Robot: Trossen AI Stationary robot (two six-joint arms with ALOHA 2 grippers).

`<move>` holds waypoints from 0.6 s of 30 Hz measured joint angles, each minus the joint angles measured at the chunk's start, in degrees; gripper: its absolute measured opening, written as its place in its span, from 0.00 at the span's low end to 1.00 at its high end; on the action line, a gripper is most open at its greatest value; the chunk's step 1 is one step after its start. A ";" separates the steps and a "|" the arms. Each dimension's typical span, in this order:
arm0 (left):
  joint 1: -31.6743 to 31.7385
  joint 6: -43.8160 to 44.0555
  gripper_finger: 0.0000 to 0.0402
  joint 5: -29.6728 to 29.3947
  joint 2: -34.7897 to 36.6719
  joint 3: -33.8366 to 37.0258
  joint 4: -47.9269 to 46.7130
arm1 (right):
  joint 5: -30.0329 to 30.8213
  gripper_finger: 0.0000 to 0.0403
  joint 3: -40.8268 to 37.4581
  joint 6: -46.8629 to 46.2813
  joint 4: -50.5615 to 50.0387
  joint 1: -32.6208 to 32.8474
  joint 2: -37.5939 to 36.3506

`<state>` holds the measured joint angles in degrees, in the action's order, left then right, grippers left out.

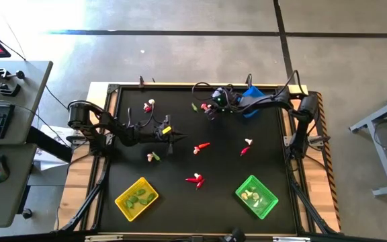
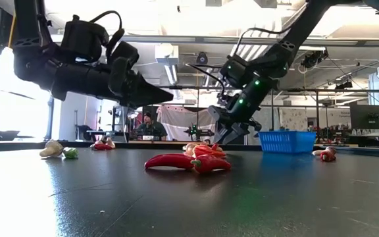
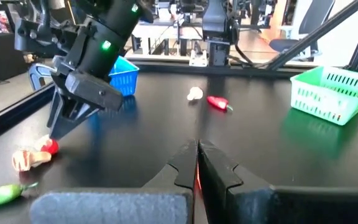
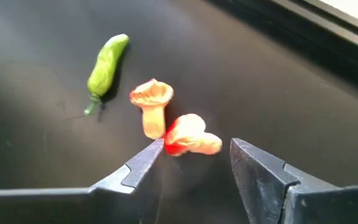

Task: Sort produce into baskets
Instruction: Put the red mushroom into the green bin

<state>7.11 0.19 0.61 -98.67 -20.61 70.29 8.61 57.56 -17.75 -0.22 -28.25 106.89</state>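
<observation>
High view: nearest the front edge of the bench (image 1: 113, 134), the yellow basket (image 1: 136, 198) holds several green pods and the green basket (image 1: 256, 196) holds a few whitish bulbs, so sorting is judged partly done. Between these two baskets lies a pair of red chilies (image 1: 195, 179), still loose. At mid-bench, the left gripper (image 1: 177, 138) hangs clenched and empty, its fingers (image 3: 197, 167) pressed together in the left wrist view. A whitish bulb with a green piece (image 1: 153, 156) lies just beside it, another red chili (image 1: 201, 146) lies to its right, and a bulb with a red piece (image 1: 246, 146) lies farther right. Toward the far edge, the right gripper (image 4: 194, 155) stands released, jaws spread, low over a red-and-cream piece (image 4: 190, 135); one fingertip is close beside that piece, with no grasp made. A pale bulb (image 4: 152, 103) touches that piece, and a green pod (image 4: 106, 62) lies near. Another small cluster (image 1: 149, 105) rests at far left. The blue basket (image 1: 251, 101) sits at the far edge, just behind the right arm; its contents cannot be determined. At least six groups of produce are judged to remain unsorted.
</observation>
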 joint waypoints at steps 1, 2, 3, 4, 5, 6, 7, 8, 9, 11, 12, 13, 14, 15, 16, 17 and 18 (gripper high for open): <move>0.01 -0.12 0.00 0.03 0.00 -0.12 -0.07 | 0.35 0.43 0.83 0.98 -1.61 0.00 0.00; 0.01 -0.58 0.00 0.16 0.00 -0.21 -0.14 | 0.43 0.43 1.73 1.60 -3.14 0.00 0.00; 0.01 -1.03 0.00 0.16 0.00 -0.23 -0.10 | 0.40 0.43 2.63 2.47 -4.33 0.00 0.02; 0.01 -1.60 0.00 0.18 0.00 -0.23 -0.07 | 0.36 0.43 3.45 3.46 -5.29 0.00 0.02; 0.01 -2.06 0.00 0.16 0.00 -0.23 -0.10 | 0.25 0.43 4.18 4.66 -6.13 -0.01 0.02; 0.01 -2.23 0.00 0.16 0.00 -0.23 -0.18 | -0.13 0.43 4.87 6.17 -7.21 -0.11 0.02; 0.07 -2.27 0.00 0.16 0.00 -0.23 -0.18 | -0.95 0.43 5.38 8.51 -8.28 -0.25 0.00; 0.07 -2.27 0.00 0.16 0.00 -0.23 -0.15 | -2.00 0.43 5.73 11.25 -9.24 -0.41 0.02; 0.07 -2.27 0.00 0.16 0.00 -0.23 -0.23 | -3.36 0.43 6.00 14.18 -10.21 -0.67 0.02; 0.07 -2.31 0.00 0.16 0.00 -0.23 -0.48 | -6.20 0.43 6.36 18.93 -11.17 -1.20 0.02; 0.07 -2.32 0.00 0.16 0.00 -0.23 -0.46 | -7.47 0.43 6.46 20.64 -11.25 -1.49 0.01; 0.07 -2.32 0.00 0.16 0.00 -0.23 -0.45 | -8.25 0.43 6.48 22.14 -11.18 -1.77 0.02; 0.07 -2.33 0.00 0.16 0.00 -0.23 -0.46 | -8.48 0.43 6.49 23.27 -11.16 -1.84 0.02; 0.07 -2.35 0.00 0.16 0.00 -0.23 -0.47 | -8.42 0.43 6.49 24.65 -11.17 -1.96 0.01; 0.08 -2.36 0.00 0.16 0.00 -0.23 -0.44 | -8.26 0.43 6.49 26.05 -11.18 -2.04 0.02; 0.10 -2.38 0.00 0.16 0.00 -0.23 -0.42 | -8.19 0.43 6.49 27.34 -11.12 -2.11 0.01; 0.10 -2.38 0.00 0.16 0.00 -0.23 -0.44 | -8.19 0.43 6.49 28.58 -11.00 -2.14 0.01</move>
<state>7.20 -2.20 0.78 -98.67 -20.84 69.85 0.42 64.05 10.83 -11.23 -30.39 106.91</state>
